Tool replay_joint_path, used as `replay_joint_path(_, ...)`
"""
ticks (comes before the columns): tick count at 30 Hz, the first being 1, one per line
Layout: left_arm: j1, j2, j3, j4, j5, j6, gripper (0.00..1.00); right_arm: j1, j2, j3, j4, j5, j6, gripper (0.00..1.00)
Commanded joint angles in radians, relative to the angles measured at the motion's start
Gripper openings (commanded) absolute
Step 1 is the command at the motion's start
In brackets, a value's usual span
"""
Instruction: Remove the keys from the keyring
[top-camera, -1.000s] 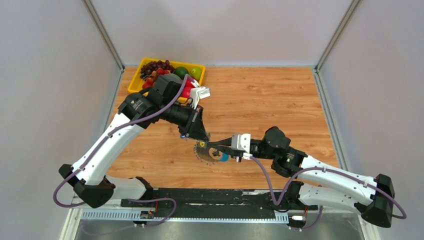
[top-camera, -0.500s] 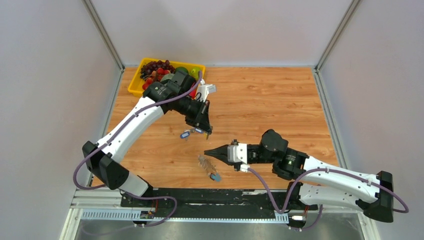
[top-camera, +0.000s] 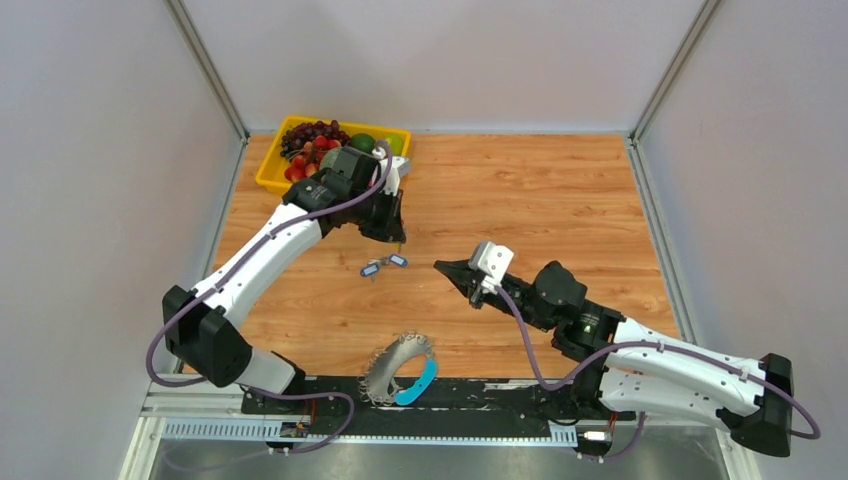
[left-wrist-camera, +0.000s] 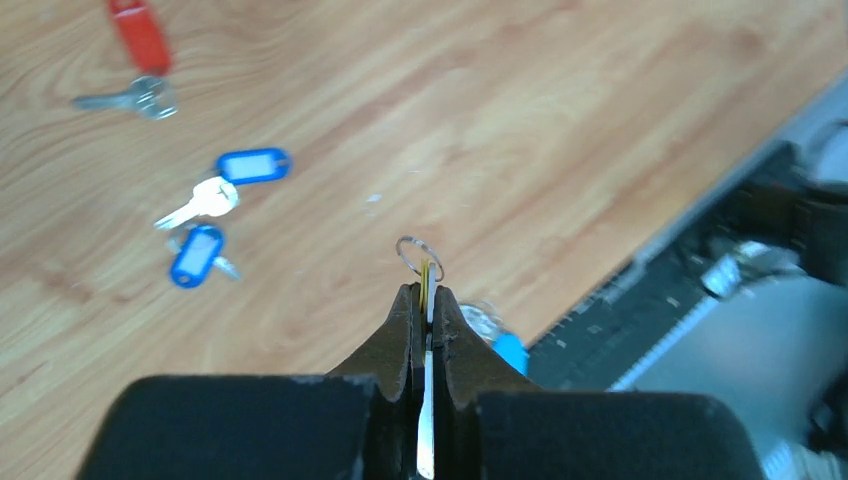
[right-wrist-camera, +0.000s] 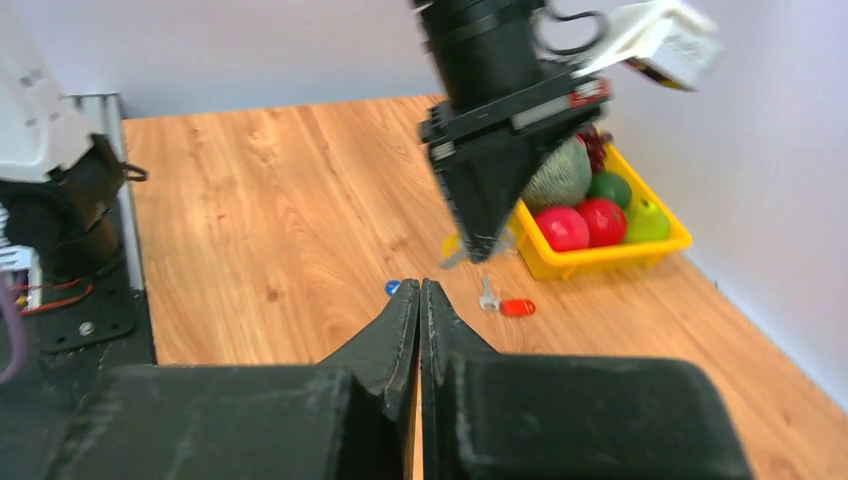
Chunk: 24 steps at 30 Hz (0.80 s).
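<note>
The keyring, a loop bristling with small grey keys and closed by a blue strap, lies at the table's front edge, partly on the black rail. No gripper touches it. In the left wrist view the keyring shows just past my fingertips. My left gripper hovers over the wood near the tray, shut on a single thin key whose small wire ring sticks out beyond the tips. My right gripper is shut with nothing in it, pointing toward the left gripper.
Two loose blue-tagged keys lie on the wood below the left gripper. A red-tagged key lies closer to the yellow fruit tray at the back left. Grey walls enclose the table.
Both grippers were at the keyring; the right let go and swung back. The keyring came down and slid to the front edge. The left gripper pulled away toward the tray with one key.
</note>
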<state>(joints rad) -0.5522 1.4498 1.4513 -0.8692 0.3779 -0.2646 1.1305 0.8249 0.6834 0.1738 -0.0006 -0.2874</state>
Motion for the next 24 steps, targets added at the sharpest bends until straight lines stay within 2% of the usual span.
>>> replay_joint_path(1,0.040,-0.002,-0.162,0.259,-0.213,-0.044,0.00,-0.033,0.010,0.002,-0.030,0.192,0.177,0.03)
replay_joint_path(4,0.046,0.011,-0.228,0.407,-0.329,-0.049,0.01,-0.073,-0.007,-0.017,-0.038,0.191,0.223,0.03)
replay_joint_path(8,0.050,0.058,-0.296,0.575,-0.477,-0.034,0.08,-0.123,-0.033,-0.042,-0.042,0.203,0.276,0.04)
replay_joint_path(11,0.064,0.109,-0.284,0.606,-0.523,-0.035,0.09,-0.150,-0.036,-0.044,-0.061,0.213,0.316,0.05)
replay_joint_path(12,0.066,0.132,-0.281,0.612,-0.529,-0.039,0.18,-0.155,-0.035,-0.045,-0.069,0.217,0.327,0.08)
replay_joint_path(13,0.071,0.140,-0.271,0.612,-0.548,-0.045,0.31,-0.159,-0.032,-0.045,-0.075,0.223,0.333,0.17)
replay_joint_path(14,0.072,0.149,-0.257,0.595,-0.551,-0.052,0.56,-0.163,-0.027,-0.045,-0.084,0.228,0.340,0.34)
replay_joint_path(15,0.073,0.144,-0.252,0.588,-0.549,-0.053,0.65,-0.165,-0.021,-0.044,-0.096,0.240,0.350,0.51)
replay_joint_path(16,0.073,0.134,-0.255,0.576,-0.548,-0.064,0.84,-0.169,-0.014,-0.040,-0.114,0.253,0.365,0.66)
replay_joint_path(17,0.074,0.104,-0.262,0.579,-0.534,-0.068,0.92,-0.172,-0.008,-0.035,-0.133,0.266,0.383,0.75)
replay_joint_path(18,0.075,0.084,-0.285,0.589,-0.524,-0.074,0.98,-0.176,-0.004,-0.029,-0.153,0.274,0.402,0.80)
replay_joint_path(20,0.074,0.021,-0.317,0.586,-0.491,-0.081,1.00,-0.190,0.000,-0.019,-0.196,0.265,0.444,0.87)
replay_joint_path(24,0.073,-0.114,-0.406,0.550,-0.416,-0.102,1.00,-0.192,0.006,0.001,-0.296,0.230,0.513,0.91)
